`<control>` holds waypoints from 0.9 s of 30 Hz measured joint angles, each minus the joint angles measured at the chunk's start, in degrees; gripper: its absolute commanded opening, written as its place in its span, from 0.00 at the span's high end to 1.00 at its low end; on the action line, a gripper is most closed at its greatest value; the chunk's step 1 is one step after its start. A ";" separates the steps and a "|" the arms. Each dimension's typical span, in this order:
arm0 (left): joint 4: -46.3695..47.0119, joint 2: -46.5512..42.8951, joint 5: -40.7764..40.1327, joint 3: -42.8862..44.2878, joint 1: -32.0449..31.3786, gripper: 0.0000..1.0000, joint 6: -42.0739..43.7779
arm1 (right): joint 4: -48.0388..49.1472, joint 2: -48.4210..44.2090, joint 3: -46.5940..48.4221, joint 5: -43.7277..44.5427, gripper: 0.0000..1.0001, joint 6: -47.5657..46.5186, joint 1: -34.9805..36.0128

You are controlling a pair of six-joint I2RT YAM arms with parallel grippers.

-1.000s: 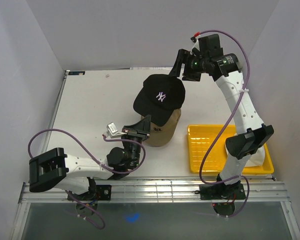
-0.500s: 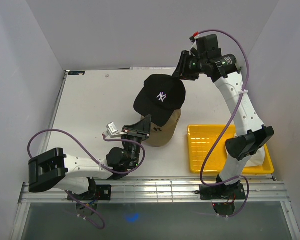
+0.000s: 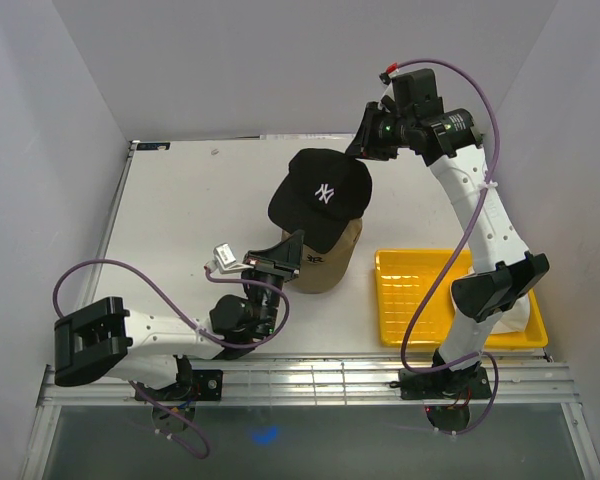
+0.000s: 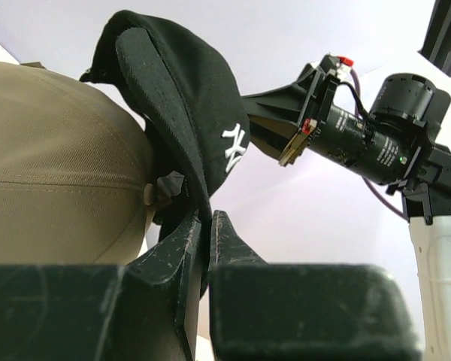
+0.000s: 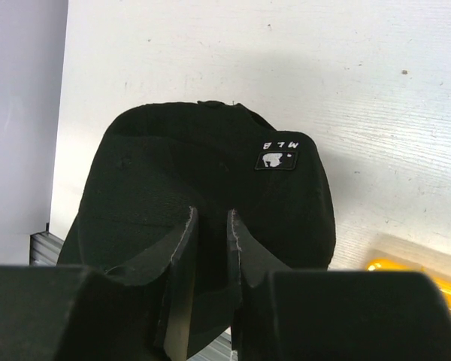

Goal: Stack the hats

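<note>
On the bench (image 3: 180, 230), one black cap (image 3: 320, 195) atop one tan cap (image 3: 330, 265), left claw (image 4: 208, 226) clamped on the black brim, right claw (image 5: 209, 226) pinched on the black cap's back, one yellow tray (image 3: 392, 290).

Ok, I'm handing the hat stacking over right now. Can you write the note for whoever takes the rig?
Left gripper: jaws pinched on what looks like the brim of the black cap, low at the front of the stack.
Right gripper: jaws nearly closed on the black cap's back.
Caps: the black cap sits tilted on the tan cap; the yellow tray is to their right.
Done: two caps stacked.
Left: seat the black cap squarely and release. No other caps are clearly in view.
</note>
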 measured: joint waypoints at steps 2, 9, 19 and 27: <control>0.00 -0.46 0.70 -0.42 0.00 1.00 0.35 | 0.00 -0.04 0.00 0.00 0.92 0.00 0.00; 0.00 -3.23 2.38 -2.82 0.00 0.77 1.01 | 0.09 -1.55 -0.02 -0.11 0.92 0.02 0.26; 0.44 -7.63 6.21 -5.14 0.00 0.47 -4.81 | 1.77 -3.78 -0.02 -0.94 0.92 -0.70 0.55; -0.94 -10.51 7.04 -5.44 0.00 0.44 -7.41 | 4.13 -4.98 -0.37 -2.58 0.92 -1.51 0.79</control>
